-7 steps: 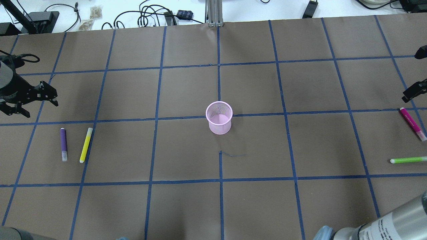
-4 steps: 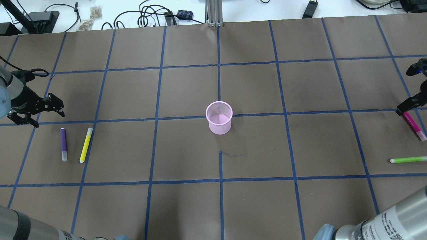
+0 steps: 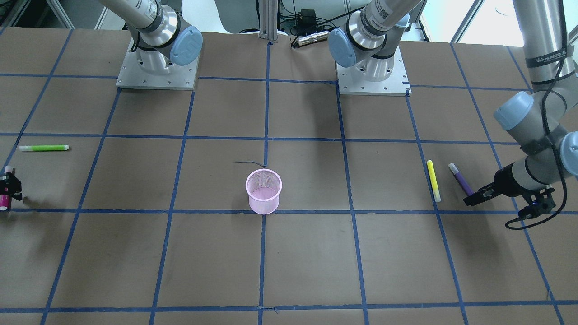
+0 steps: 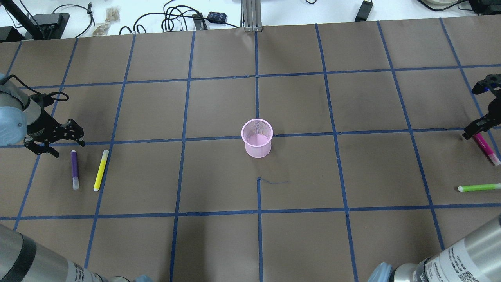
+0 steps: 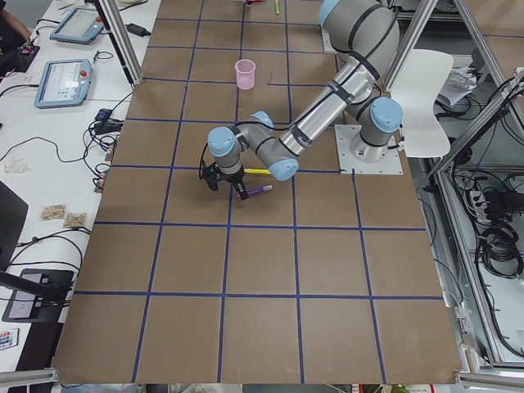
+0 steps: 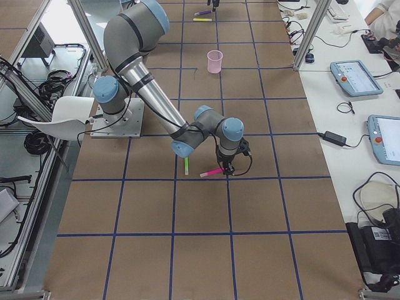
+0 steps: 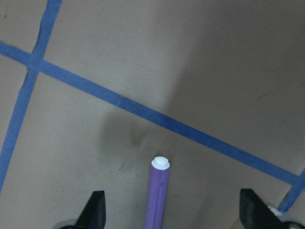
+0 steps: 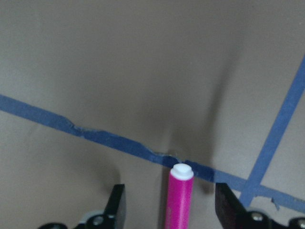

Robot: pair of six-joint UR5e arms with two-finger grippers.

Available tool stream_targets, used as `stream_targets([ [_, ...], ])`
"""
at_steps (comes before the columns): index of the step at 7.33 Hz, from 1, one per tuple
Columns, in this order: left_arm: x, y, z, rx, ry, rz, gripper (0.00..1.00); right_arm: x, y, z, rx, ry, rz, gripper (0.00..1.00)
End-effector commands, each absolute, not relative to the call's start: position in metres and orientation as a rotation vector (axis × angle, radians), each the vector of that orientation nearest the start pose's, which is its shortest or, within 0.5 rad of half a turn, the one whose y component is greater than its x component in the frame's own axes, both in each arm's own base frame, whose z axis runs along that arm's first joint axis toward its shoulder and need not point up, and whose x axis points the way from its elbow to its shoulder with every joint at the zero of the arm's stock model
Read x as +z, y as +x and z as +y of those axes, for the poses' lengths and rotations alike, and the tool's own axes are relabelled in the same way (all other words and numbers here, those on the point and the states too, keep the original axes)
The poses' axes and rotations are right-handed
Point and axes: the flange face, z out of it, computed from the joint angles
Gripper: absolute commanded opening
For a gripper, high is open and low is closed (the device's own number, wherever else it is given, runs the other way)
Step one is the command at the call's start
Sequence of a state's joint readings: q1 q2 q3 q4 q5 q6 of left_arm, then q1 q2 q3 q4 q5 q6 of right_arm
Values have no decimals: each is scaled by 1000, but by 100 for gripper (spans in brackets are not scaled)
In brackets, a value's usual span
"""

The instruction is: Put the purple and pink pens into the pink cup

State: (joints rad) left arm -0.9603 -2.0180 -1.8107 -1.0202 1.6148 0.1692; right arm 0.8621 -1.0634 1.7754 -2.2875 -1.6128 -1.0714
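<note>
The pink mesh cup [image 4: 257,138] stands upright at the table's middle, also in the front view [image 3: 263,190]. The purple pen [image 4: 74,170] lies at the left, and in the left wrist view [image 7: 156,195] it lies between the spread fingers. My left gripper [image 4: 66,148] is open over its far end. The pink pen [image 4: 485,149] lies at the right edge. My right gripper [image 8: 172,205] is open and straddles that pen's far end [image 8: 180,198]. Neither pen is gripped.
A yellow pen [image 4: 101,169] lies just right of the purple one. A green pen [image 4: 478,188] lies nearer the robot than the pink one. Blue tape lines grid the brown table. The arm bases [image 3: 156,67] stand at the robot's side.
My left gripper has moved right and toward the robot, up to the purple pen's far end. My right gripper has come in over the pink pen's far end. The pens have not moved.
</note>
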Motion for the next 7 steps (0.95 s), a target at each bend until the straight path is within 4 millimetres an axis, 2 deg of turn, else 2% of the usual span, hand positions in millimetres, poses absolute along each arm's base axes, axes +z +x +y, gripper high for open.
stream_targets([
  [1,173,223,-543,251,-675,3075,76,180,-296,-543,51,-562,3127,40],
  [2,172,223,-544,253,-675,3075,74,177,-297,-542,59,-543,3129,12],
  [3,172,223,-543,256,-673,3076,70,177,-298,-541,60,-528,3130,3],
  [4,172,223,-544,253,-668,3077,53,180,-299,-542,52,-503,3139,0],
  [5,172,223,-543,257,-667,3076,52,192,-300,-542,35,-504,3154,0],
  [6,171,223,-543,260,-667,3075,41,223,-299,-552,-27,-517,3186,0],
  [7,167,223,-543,273,-669,3077,22,266,-281,-557,-169,-554,3183,0],
])
